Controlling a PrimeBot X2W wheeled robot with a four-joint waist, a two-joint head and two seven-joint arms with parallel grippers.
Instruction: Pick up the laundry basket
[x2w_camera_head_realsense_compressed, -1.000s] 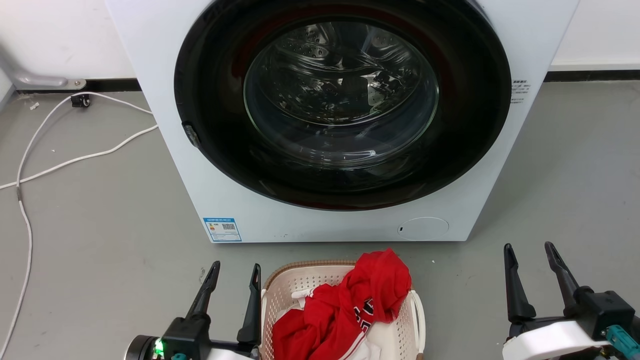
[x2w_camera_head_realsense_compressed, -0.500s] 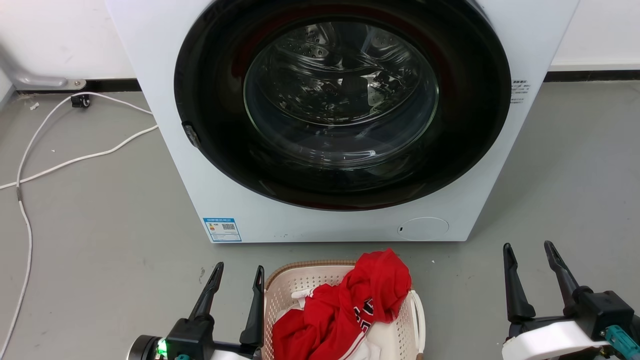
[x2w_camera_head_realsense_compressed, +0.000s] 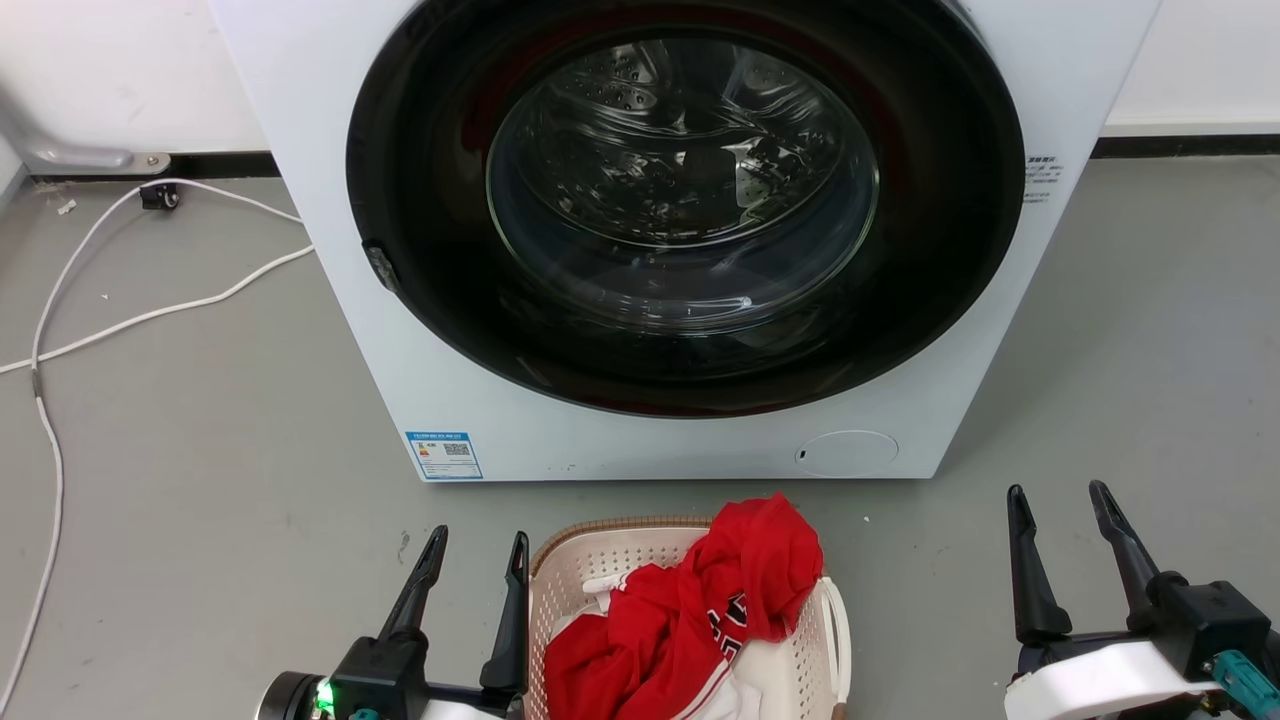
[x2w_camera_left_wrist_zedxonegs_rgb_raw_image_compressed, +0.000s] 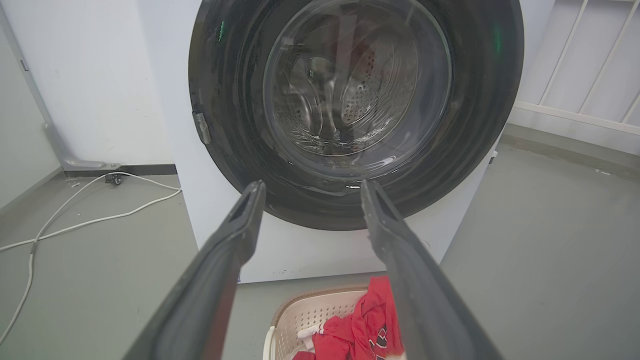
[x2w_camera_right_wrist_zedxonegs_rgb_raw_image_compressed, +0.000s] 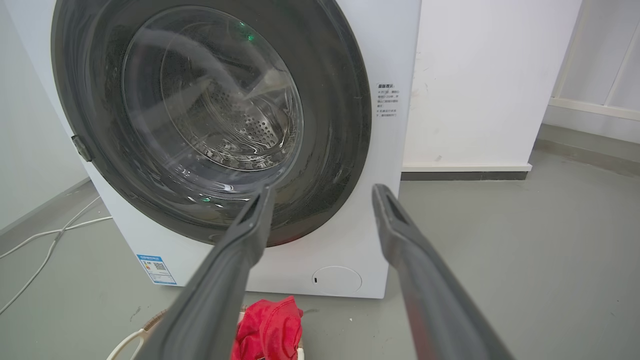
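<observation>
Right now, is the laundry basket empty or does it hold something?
Not empty. The laundry basket holds a red garment heaped above its rim, with white cloth beneath.

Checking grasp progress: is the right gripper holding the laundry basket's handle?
No, the right gripper is open above the floor, off to the side of the laundry basket.

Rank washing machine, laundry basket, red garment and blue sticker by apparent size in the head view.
1. washing machine
2. laundry basket
3. red garment, nearly as big; the basket is cropped
4. blue sticker
</observation>
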